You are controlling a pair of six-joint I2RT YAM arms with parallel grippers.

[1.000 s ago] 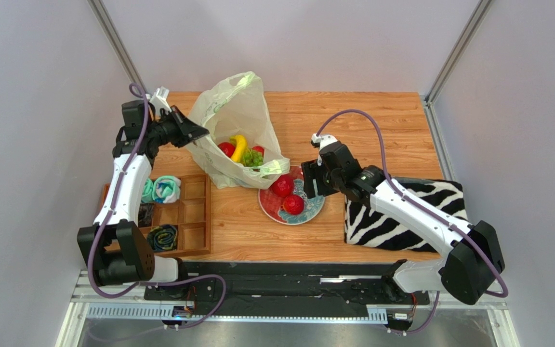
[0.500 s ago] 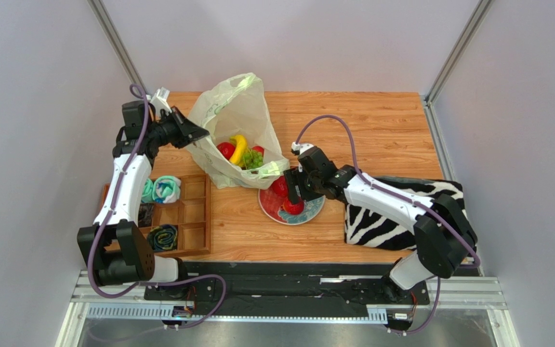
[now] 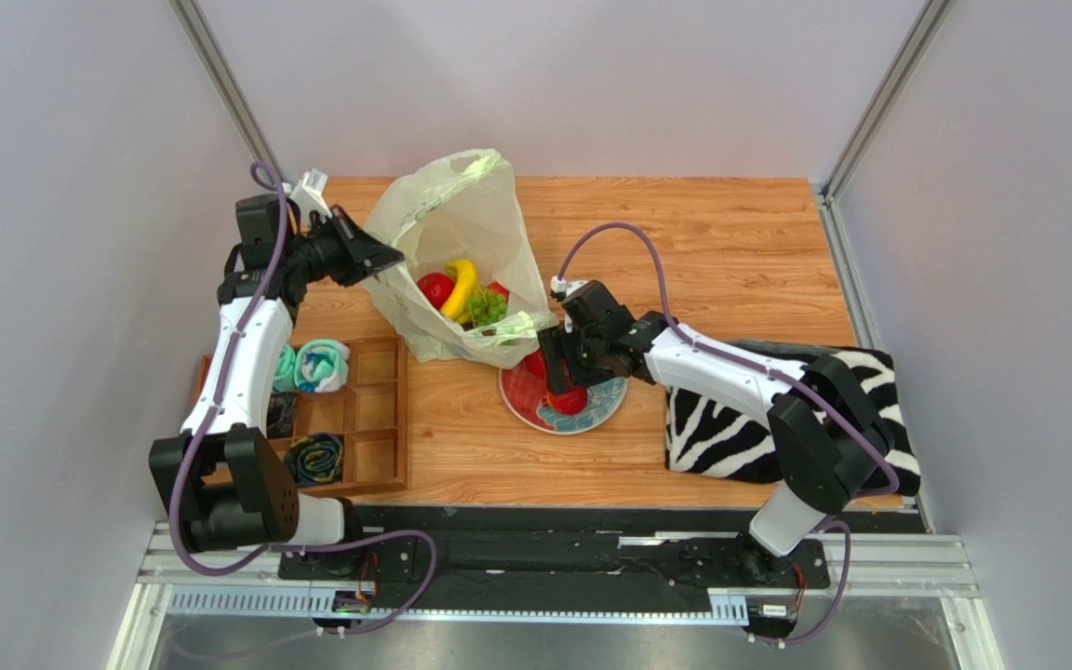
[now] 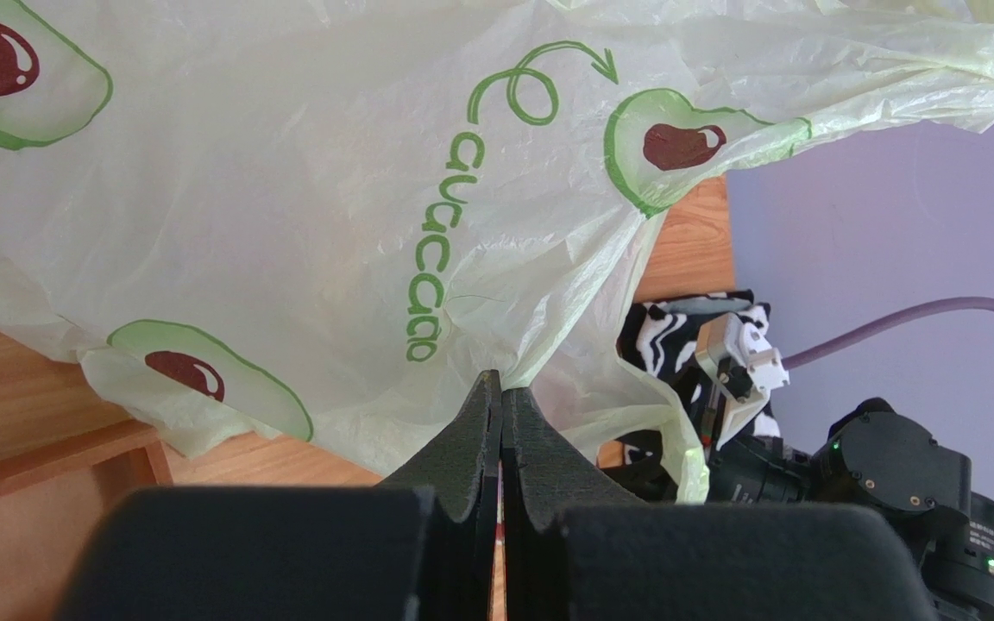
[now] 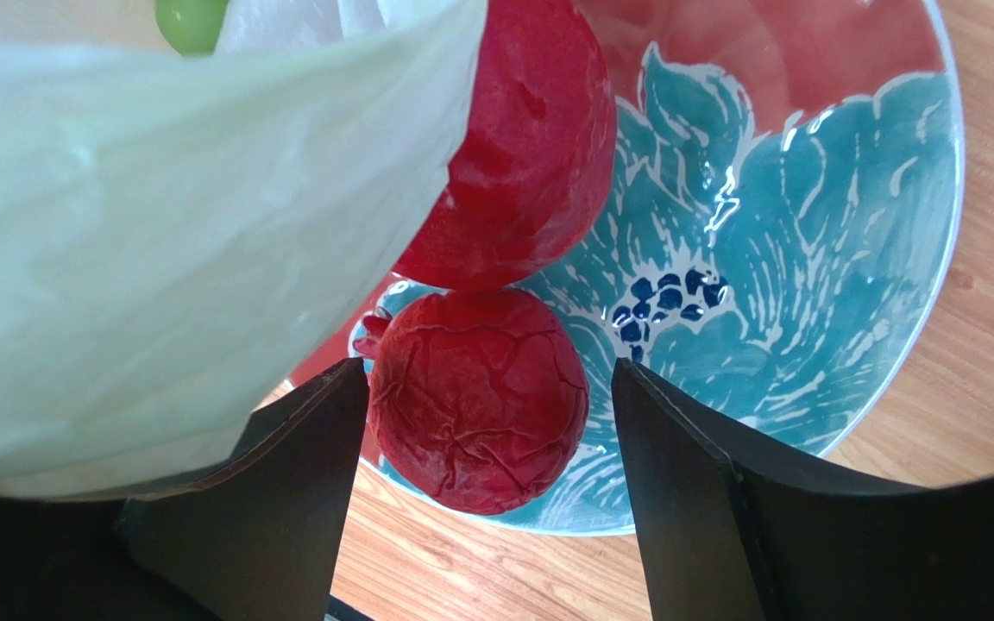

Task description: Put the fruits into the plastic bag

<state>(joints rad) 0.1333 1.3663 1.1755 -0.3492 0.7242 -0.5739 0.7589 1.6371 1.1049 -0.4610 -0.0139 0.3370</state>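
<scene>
While the right gripper [image 5: 485,382] hangs spread wide over the plate [image 5: 839,220], a wrinkled red fruit [image 5: 476,434] sits squarely between its fingers [image 5: 295,505], a gap showing on each side, nothing gripped yet. A second red fruit [image 5: 528,155] lies just beyond the fingertips, touching the first; a flap of the bag [image 5: 139,233] drapes over it and comes close to the finger on that side. The left gripper [image 4: 502,395] is clenched on a pinch of bag film, holding that side of the mouth up. In the overhead view the banana [image 3: 461,286], grapes [image 3: 489,310] and a third red fruit [image 3: 436,289] lie inside the bag, beyond the right fingers. Step in hand, by my reading: grasp the nearer red fruit. To do it well: lower until the pads sit at the fruit's widest part, close evenly so it does not roll toward its neighbour, and keep the bag-side finger clear of the loose film, or plastic gets pinched along with the fruit. Skin looks soft and creased, so a moderate squeeze should do. Lift straight up off the plate before swinging toward the bag mouth, and leave the left grip as it is so the opening does not sag
</scene>
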